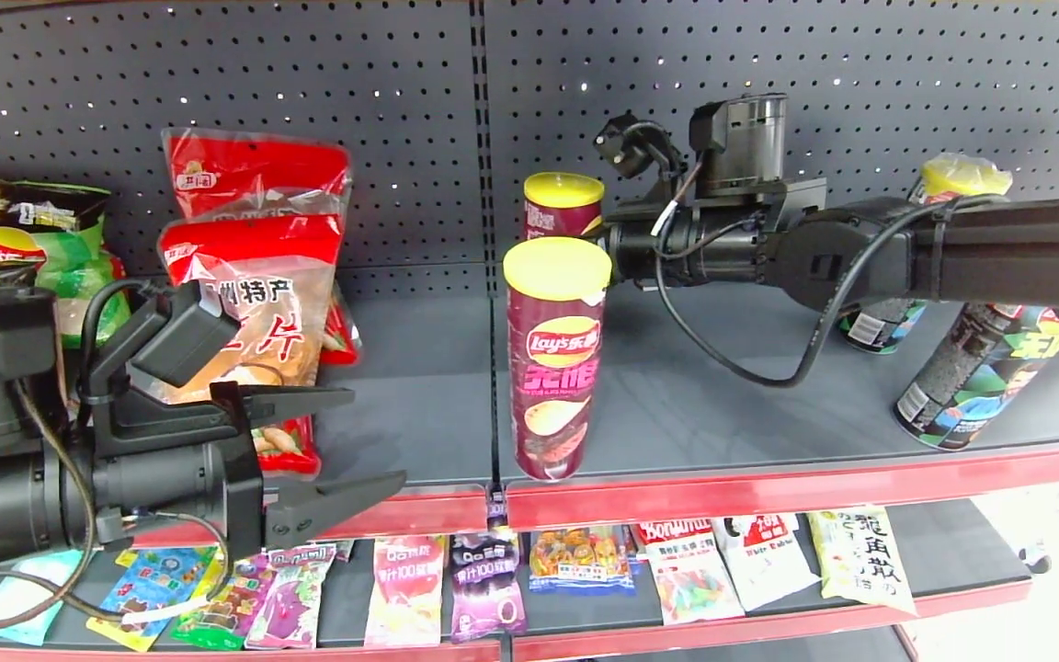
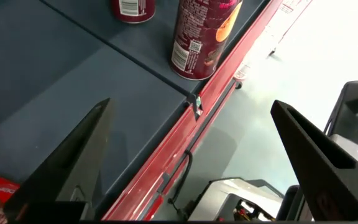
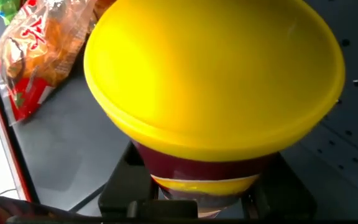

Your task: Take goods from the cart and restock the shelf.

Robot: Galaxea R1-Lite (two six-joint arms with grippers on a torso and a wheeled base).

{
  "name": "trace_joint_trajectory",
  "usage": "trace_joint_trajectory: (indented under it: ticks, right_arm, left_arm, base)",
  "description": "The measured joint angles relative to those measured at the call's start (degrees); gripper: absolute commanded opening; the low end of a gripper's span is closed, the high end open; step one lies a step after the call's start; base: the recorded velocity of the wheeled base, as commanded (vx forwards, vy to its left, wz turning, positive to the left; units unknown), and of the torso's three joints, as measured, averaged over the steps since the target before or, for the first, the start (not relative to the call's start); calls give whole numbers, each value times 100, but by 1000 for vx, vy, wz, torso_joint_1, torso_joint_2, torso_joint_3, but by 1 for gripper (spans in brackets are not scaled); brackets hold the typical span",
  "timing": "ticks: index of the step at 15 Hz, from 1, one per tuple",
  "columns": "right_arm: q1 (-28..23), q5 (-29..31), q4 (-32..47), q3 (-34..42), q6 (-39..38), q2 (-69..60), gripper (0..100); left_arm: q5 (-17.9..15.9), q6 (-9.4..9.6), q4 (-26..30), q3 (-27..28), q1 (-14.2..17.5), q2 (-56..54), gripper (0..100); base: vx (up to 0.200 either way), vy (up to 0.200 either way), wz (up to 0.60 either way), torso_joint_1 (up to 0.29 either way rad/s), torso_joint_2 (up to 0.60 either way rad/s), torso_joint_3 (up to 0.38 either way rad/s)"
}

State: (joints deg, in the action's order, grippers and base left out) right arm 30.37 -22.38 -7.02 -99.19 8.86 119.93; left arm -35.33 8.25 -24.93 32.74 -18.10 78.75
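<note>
Tall dark-red chip tube with yellow lid (image 1: 555, 359) stands on grey metal shelf (image 1: 723, 405): done. Twin tube (image 1: 563, 204) just behind it, right gripper (image 1: 607, 243) pinching it, let-go left. Left gripper (image 1: 375, 438) beside front tube, spread wide, empty.

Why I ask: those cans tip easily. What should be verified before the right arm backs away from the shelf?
1. Rear can upright on the shelf: ok.
2. Right gripper free of rear can: cannot tell.
3. Front can upright, base inside the shelf's red lip: ok.
4. Gap between front can and right gripper: cannot tell; they overlap in the head view.
5. Left gripper open, empty, apart from both cans: ok.
</note>
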Motion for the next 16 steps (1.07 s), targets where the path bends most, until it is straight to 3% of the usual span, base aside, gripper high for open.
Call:
trace_joint_trajectory:
  ticks: [2, 3, 6, 10, 16]
  right_arm:
    - [33, 0, 0, 7, -33, 2, 0]
    - [41, 0, 2, 18, -38, 2, 100]
    - [63, 0, 2, 99, -128, -28, 100]
    - [66, 35, -1, 763, -137, -339, 100]
    - [-418, 293, 2, 1882, -129, -1133, 100]
  left_arm:
    - [0, 1, 2, -9, 0, 10, 100]
    - [0, 1, 2, -11, 0, 11, 100]
    - [-2, 6, 2, -13, 0, 20, 100]
    - [18, 17, 0, 13, -2, 66, 100]
    - [117, 132, -11, 190, -24, 278, 100]
  base:
    - [0, 0, 0, 0, 0, 0]
    - [0, 0, 0, 0, 0, 0]
    - [0, 0, 0, 0, 0, 0]
    - [0, 0, 0, 0, 0, 0]
    - [0, 0, 0, 0, 0, 0]
